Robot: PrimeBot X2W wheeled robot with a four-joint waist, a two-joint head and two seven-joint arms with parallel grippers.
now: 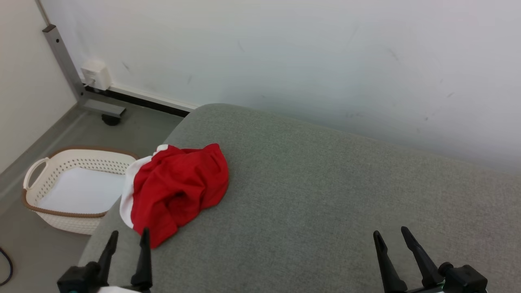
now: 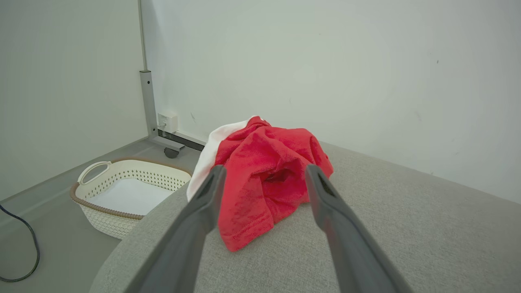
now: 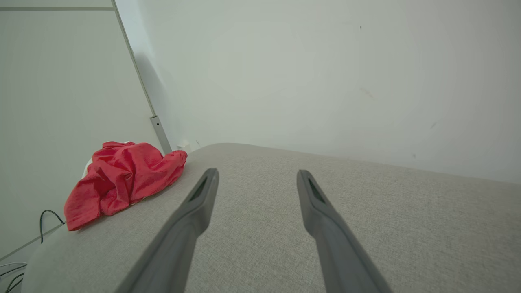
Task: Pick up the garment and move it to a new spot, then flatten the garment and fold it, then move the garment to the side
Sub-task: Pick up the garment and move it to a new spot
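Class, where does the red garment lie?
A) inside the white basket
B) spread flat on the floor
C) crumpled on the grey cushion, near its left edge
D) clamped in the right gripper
C: the red garment lies bunched on the grey cushion, the basket standing on the floor beside it.

A white wall [image 1: 325,53] stands behind, with some small dark marks and scratches on it. In front of it is a big piece of furniture covered in grey fabric [image 1: 325,195], with a rounded corner at the left. The floor [image 1: 138,130] is grey and smooth. On it, just beside the furniture, stands a cream laundry basket [image 1: 69,223] with small holes, a brown rim and a handle. A grey metal post [image 1: 65,61] rises in the corner, and its foot has a black caster [image 1: 110,119]. A white box [image 1: 96,74] sits low on the wall, above a black strip [image 1: 150,97]. A black cable [image 1: 8,264] lies on the floor. The light is soft and even.
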